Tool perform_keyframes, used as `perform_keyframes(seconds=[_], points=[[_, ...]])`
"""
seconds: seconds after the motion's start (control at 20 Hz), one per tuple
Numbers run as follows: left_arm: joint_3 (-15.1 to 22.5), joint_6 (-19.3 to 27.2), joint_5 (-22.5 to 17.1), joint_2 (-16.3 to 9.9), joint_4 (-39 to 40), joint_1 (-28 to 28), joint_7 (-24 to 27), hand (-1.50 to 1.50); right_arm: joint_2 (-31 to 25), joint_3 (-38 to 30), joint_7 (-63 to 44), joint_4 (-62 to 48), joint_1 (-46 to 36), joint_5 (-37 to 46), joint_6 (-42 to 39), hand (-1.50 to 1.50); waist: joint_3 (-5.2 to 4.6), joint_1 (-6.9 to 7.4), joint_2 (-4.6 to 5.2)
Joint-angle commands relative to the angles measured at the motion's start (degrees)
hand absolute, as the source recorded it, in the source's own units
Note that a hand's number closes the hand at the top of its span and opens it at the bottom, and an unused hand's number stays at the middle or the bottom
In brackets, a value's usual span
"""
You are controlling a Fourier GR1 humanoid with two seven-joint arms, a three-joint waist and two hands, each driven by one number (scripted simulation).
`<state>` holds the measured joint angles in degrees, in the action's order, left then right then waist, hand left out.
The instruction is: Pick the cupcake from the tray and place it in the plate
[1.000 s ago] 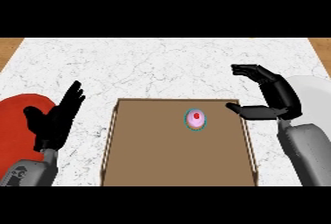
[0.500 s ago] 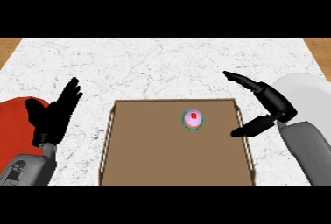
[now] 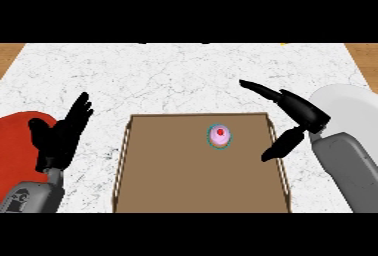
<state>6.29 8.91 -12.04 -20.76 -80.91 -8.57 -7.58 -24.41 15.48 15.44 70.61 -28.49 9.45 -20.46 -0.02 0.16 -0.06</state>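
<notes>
Head view looks steeply down on a white marble-patterned counter (image 3: pixel 184 75) with a flat brown rectangular tray (image 3: pixel 199 185) lying in the middle. The small pink-frosted cupcake with a red dot on top (image 3: pixel 220 136) sits in the tray's upper right part, upright and untouched. The black right hand (image 3: pixel 291 117) hangs over the tray's right edge, just to the right of the cupcake and apart from it; its fingers are spread wide, the upper ones pointing up and left over the counter and the thumb angled down toward the tray's rim, holding nothing. Behind that hand lies a round white plate (image 3: pixel 347 102), partly hidden by the grey forearm. At the left, the black left hand (image 3: pixel 55 137) rests open, fingers up, in front of a red plate (image 3: pixel 18 132).
</notes>
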Motion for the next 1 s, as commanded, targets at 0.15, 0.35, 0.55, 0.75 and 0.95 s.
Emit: perform_keyframes(seconds=[0.15, 0.35, 0.55, 0.75, 0.95], points=[[-0.5, 0.4, 1.3, 1.1, -2.3, 0.0, -1.7, 0.0, 1.8, 4.9, -9.8, 3.5, -2.4, 8.6, -1.0, -1.5, 0.02, 0.23, -0.03], [-3.1, -2.6, 1.3, 1.3, 4.0, -2.5, 1.5, 0.0, 1.6, 5.1, -9.6, 2.1, -2.6, 13.2, -2.4, -1.5, 0.0, -0.06, 0.09], [-1.3, 0.3, 4.0, 3.6, 1.1, -2.5, -2.2, 0.0, 1.8, 4.1, -13.2, 1.7, -5.6, 14.7, -7.1, -1.5, 0.01, 0.0, 0.05], [-1.9, -1.3, 3.6, 3.3, -4.6, 2.4, -2.6, 0.0, 4.9, 6.4, -18.5, 8.4, -2.0, 17.2, -9.3, -1.5, 0.02, 0.02, -0.12], [-6.8, -5.6, 2.8, 2.0, 5.0, -1.4, 3.0, 0.0, 9.1, 5.2, -17.7, 0.4, -6.2, 20.6, -9.5, -1.5, 0.0, 0.09, 0.13]])
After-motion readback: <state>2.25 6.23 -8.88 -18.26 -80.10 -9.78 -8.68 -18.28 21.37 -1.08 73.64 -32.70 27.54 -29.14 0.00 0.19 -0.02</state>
